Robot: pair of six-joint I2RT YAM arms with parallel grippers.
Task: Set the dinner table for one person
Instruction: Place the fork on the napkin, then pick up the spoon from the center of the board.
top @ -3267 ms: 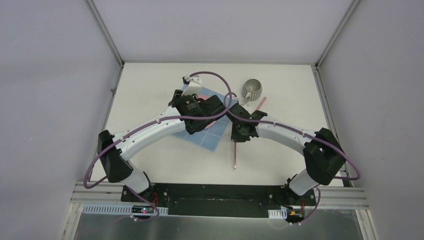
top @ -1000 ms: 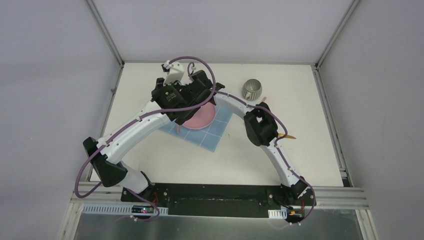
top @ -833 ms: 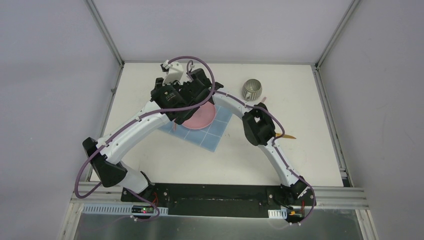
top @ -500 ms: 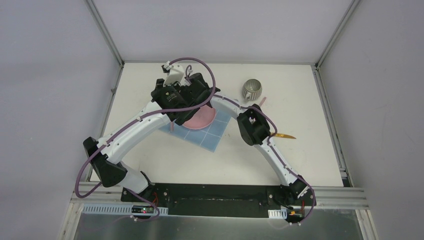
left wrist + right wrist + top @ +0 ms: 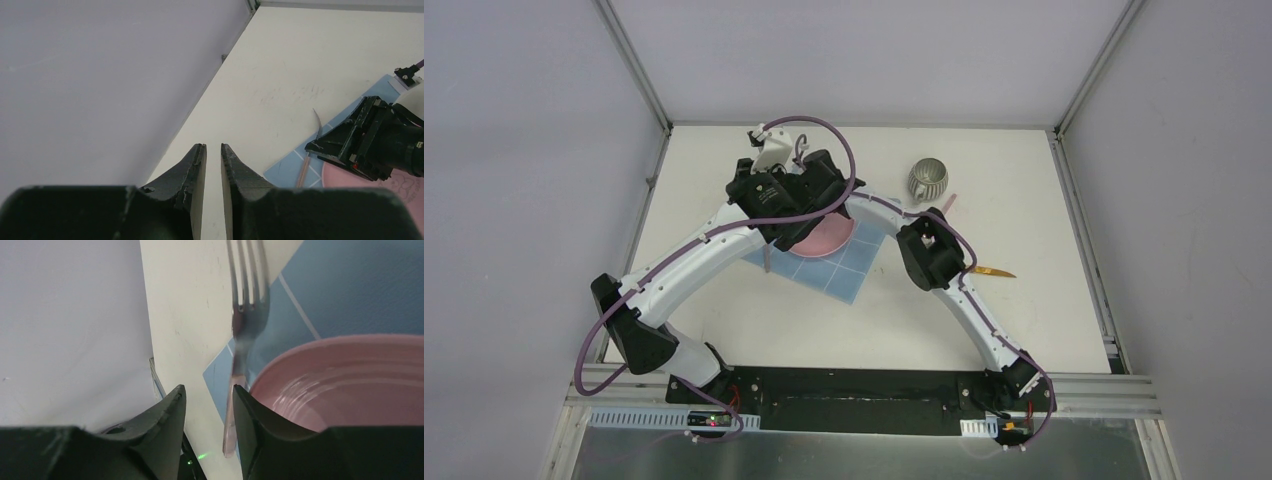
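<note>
Print shows faintly on the pink plate (image 5: 400, 197), too blurred to read.

My right fingers (image 5: 170, 415) stand apart, low over the near left corner of the blue grid-lined cloth (image 5: 360, 290). A fork (image 5: 246, 300) with silver tines and a pinkish handle runs through the gap between them. Its handle passes just beside one finger, and I cannot tell whether they touch. The fork appears to lie along the cloth's edge, just beside the plate's rim, tines pointing away from my wrist.

My left fingers (image 5: 196, 165) are only a little apart, a narrow slot with nothing in it, held above the off-white surface (image 5: 804, 320) and pointing toward its left edge.

That surface fills the workspace, edged by aluminium rails. Near its middle lies the cloth with the plate on it. A ribbed silver cup (image 5: 929, 178) stands toward the far right, with a slim pink stick (image 5: 949, 204) just beside it. A gold-coloured utensil (image 5: 996, 271) lies right of my right arm.

From above, my left wrist covers my right fingers and part of the plate. My right arm hides one end of the gold utensil, so I cannot say what it is.
</note>
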